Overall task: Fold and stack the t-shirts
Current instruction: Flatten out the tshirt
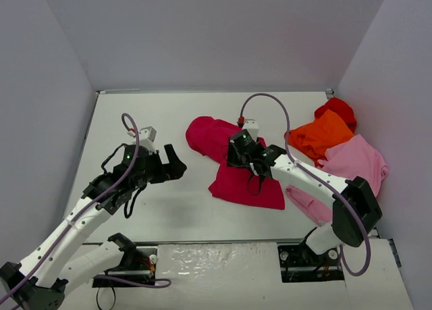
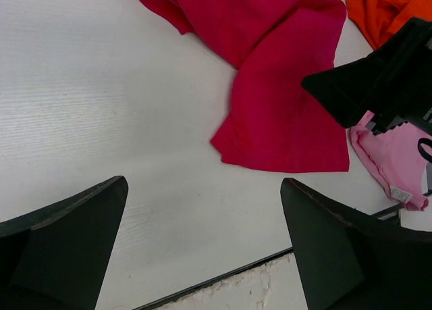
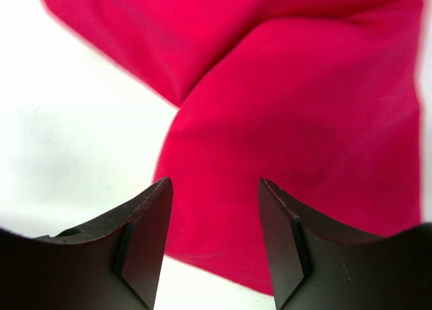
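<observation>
The crimson t-shirt (image 1: 229, 182) lies crumpled and partly doubled over at the table's middle (image 2: 283, 114) (image 3: 290, 134). My right gripper (image 1: 250, 175) (image 3: 214, 188) hovers over its middle, open, with only cloth showing beneath the jaws. It appears as a black shape (image 2: 368, 87) in the left wrist view. To the shirt's left, my left gripper (image 1: 177, 167) (image 2: 204, 185) is wide open and empty above bare table. The orange t-shirt (image 1: 324, 136), the bright red one (image 1: 337, 109) and the light pink one (image 1: 354, 161) lie bunched at the right.
Grey walls close in the white table (image 1: 148, 121) on three sides. Its front edge (image 2: 223, 276) runs just below the left gripper. A purple cable (image 1: 270, 100) arcs over the right arm. The pink shirt's label (image 2: 399, 194) shows near the front edge.
</observation>
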`<act>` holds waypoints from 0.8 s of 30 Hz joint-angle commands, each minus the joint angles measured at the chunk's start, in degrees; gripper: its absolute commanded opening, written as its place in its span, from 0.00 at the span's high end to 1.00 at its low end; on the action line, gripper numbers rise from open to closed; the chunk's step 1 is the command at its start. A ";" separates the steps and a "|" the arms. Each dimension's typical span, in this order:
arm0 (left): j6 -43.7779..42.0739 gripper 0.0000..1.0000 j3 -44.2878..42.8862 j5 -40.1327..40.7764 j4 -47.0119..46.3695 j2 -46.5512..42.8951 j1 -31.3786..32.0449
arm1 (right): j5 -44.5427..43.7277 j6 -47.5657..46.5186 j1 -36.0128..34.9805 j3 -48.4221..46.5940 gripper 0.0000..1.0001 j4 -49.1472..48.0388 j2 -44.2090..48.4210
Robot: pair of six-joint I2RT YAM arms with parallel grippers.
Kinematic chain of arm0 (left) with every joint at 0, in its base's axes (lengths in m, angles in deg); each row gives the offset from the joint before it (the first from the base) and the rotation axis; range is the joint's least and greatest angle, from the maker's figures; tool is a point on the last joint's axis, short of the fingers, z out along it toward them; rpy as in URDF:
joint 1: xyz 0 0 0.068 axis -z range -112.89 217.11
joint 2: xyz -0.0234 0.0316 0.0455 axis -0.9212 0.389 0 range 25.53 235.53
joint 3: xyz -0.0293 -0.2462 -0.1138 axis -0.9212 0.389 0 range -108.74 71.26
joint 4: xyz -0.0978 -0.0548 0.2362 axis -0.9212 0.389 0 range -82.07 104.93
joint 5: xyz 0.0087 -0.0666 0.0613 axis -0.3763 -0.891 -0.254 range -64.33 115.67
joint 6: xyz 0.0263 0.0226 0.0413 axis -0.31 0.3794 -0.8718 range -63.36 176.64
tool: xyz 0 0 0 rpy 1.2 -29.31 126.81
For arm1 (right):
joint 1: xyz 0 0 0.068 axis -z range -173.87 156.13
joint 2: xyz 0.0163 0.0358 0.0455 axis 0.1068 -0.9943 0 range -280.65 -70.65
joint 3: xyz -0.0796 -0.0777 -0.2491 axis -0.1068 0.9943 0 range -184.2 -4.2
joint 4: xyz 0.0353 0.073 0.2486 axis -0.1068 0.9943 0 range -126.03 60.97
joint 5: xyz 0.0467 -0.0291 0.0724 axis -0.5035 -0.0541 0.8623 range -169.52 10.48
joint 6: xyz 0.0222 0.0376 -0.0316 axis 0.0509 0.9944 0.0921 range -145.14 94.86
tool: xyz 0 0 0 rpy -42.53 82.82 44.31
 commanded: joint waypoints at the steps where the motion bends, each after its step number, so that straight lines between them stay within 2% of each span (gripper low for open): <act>1: 1.82 0.03 -2.04 -0.80 -4.51 2.84 -0.09 | 1.28 -0.17 -4.57 -0.52 0.49 -3.72 -1.52; 3: 2.42 0.03 -1.45 -1.18 -5.45 4.30 -0.05 | 1.69 -0.30 -5.84 -0.18 0.50 -3.68 -1.25; 6: 2.52 0.03 -1.70 0.13 -5.23 9.96 -0.30 | 3.30 1.02 -7.61 3.38 0.58 -4.02 0.82; 10: 0.62 0.03 -5.79 4.03 -1.96 20.73 -0.38 | 0.88 0.18 -7.61 8.89 0.57 -2.89 4.48; 15: -1.70 0.03 -9.64 7.41 -4.10 30.26 -0.88 | -1.08 0.30 -7.70 13.00 0.51 -0.76 8.02; 24: -5.38 0.03 -20.29 4.61 -7.91 48.56 -3.12 | 0.85 1.06 -7.98 16.99 0.44 -0.74 9.39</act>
